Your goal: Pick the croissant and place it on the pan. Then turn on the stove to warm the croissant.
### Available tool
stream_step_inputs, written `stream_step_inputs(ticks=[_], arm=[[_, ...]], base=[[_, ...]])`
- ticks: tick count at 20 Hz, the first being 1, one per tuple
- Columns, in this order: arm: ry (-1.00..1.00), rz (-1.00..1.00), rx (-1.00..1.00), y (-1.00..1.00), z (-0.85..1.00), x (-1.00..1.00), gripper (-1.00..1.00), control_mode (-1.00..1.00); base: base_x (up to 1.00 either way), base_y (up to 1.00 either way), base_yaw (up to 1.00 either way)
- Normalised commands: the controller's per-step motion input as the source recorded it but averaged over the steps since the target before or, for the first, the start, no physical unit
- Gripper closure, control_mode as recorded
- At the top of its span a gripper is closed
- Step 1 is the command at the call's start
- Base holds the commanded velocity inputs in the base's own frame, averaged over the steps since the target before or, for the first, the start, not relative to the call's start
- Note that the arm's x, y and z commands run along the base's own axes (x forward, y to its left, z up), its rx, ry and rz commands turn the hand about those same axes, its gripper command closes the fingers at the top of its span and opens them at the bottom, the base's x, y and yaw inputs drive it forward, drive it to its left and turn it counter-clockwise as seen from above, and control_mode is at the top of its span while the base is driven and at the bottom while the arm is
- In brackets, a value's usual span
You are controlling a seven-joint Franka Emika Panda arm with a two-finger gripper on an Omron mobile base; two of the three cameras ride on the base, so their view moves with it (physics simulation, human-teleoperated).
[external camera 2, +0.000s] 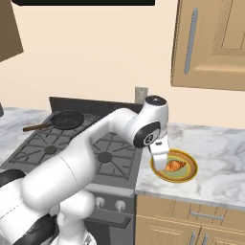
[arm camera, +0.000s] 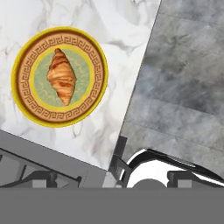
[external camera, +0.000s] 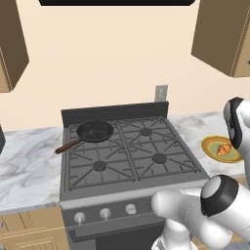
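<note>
— Croissant (arm camera: pixel 61 76) position? 
— Lying in the middle of the yellow-rimmed green plate (arm camera: pixel 21 103) on the marble counter (arm camera: pixel 109 30), below the gripper (external camera 2: pixel 159 154) and off to one side of its jaws; jaws spread wide, pinching nothing.
— Pan (external camera: pixel 95 131)? 
— Far from the jaws, on the stove's (external camera: pixel 129 151) rear burner; nothing in it.

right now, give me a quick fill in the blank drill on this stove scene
1. The croissant lies on a round ____ with a yellow rim.
2. The pan sits on the stove's back-____ burner.
3. The plate rests on the marble ____ beside the stove.

Missing words: plate; left; counter
</note>
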Motion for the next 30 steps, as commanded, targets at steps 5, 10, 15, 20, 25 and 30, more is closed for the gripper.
stream_step_inputs(ticks=[5, 10, 15, 20, 25, 30], arm=[[0.0, 0.0, 0.03, -0.09, -0.09, 0.11, -1.0, -1.0], [0.0, 0.0, 0.04, -0.12, -0.1, 0.13, -1.0, -1.0], [0.0, 0.0, 0.03, -0.09, -0.13, 0.15, -1.0, -1.0], [0.0, 0.0, 0.02, -0.07, -0.14, 0.17, -1.0, -1.0], [0.0, 0.0, 0.02, -0.09, -0.17, 0.16, -1.0, -1.0], [0.0, 0.01, 0.01, -0.12, -0.18, 0.13, -1.0, -1.0]], base=[[0.0, 0.0, 0.0], [0.0, 0.0, 0.0], [0.0, 0.0, 0.0], [0.0, 0.0, 0.0], [0.0, 0.0, 0.0], [0.0, 0.0, 0.0]])
